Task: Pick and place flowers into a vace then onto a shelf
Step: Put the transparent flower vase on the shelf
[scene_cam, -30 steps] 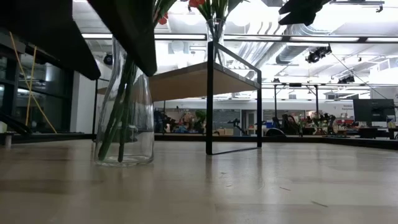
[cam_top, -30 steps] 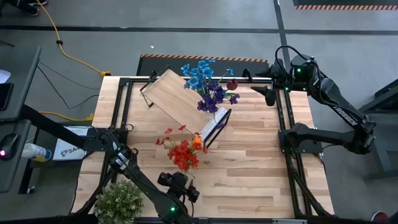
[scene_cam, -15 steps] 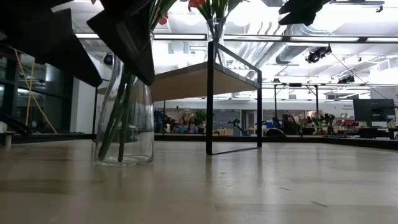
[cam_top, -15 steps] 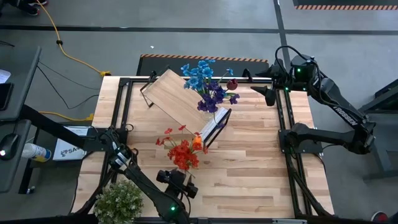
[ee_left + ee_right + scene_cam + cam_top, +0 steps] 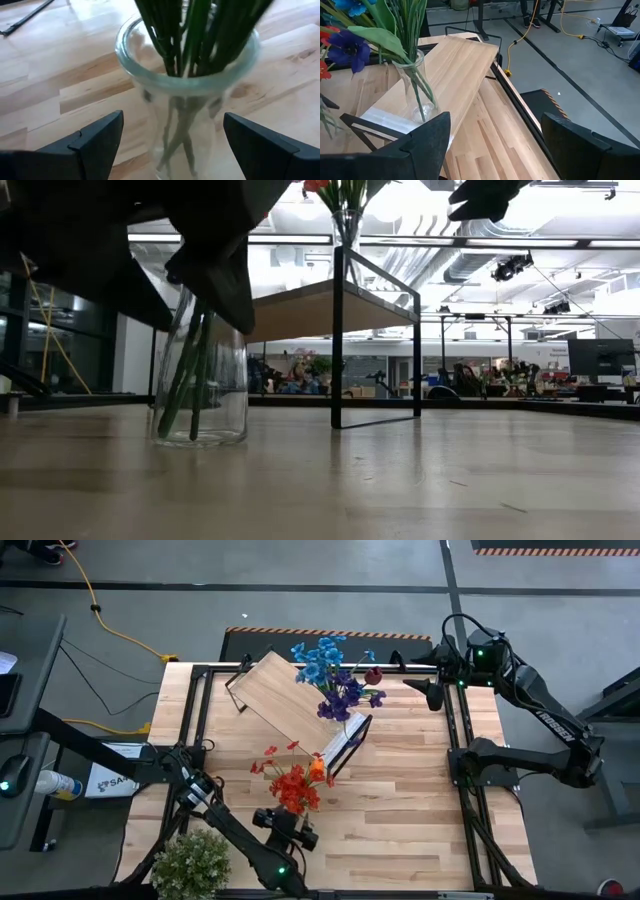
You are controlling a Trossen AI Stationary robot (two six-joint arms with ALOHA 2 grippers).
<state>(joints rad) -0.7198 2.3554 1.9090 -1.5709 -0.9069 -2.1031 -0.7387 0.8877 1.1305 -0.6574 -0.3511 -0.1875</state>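
my left gripper (image 5: pixel 296 831) sits low at the near edge of the table (image 5: pixel 420 810), fingers spread wide with nothing between them. right ahead of it stands a glass vase (image 5: pixel 187 100) on the tabletop, full of green stalks. in my left wrist view the vase sits between my two fingers (image 5: pixel 97 140), one to each side of the glass, neither touching it that i can see. from above, the red and orange flowers (image 5: pixel 292 782) of that vase rise just beyond my left gripper, toward the middle of the table. in the low view my dark left arm hangs in front of the vase (image 5: pixel 200 375) and covers its upper part; its base rests flat on the wood.

the shelf (image 5: pixel 295 702) lies slanted across the far middle of the table, well beyond my left gripper. on its end nearer the right side stands a second vase (image 5: pixel 417 92), upright, holding the blue and purple flowers (image 5: pixel 330 675) with a dark red bloom at the side.

my right gripper (image 5: pixel 432 692) waits at the far right corner of the table, jaws partly open and empty. it faces the shelf and that second vase from the side, apart from both. in its wrist view the shelf (image 5: pixel 455 70) runs away past the vase, and the blue blooms (image 5: pixel 350 7) hang above and in front of my fingers (image 5: pixel 427 142).

a pale-green leafy clump (image 5: pixel 190 862) stands at the near left corner, beside my left arm.
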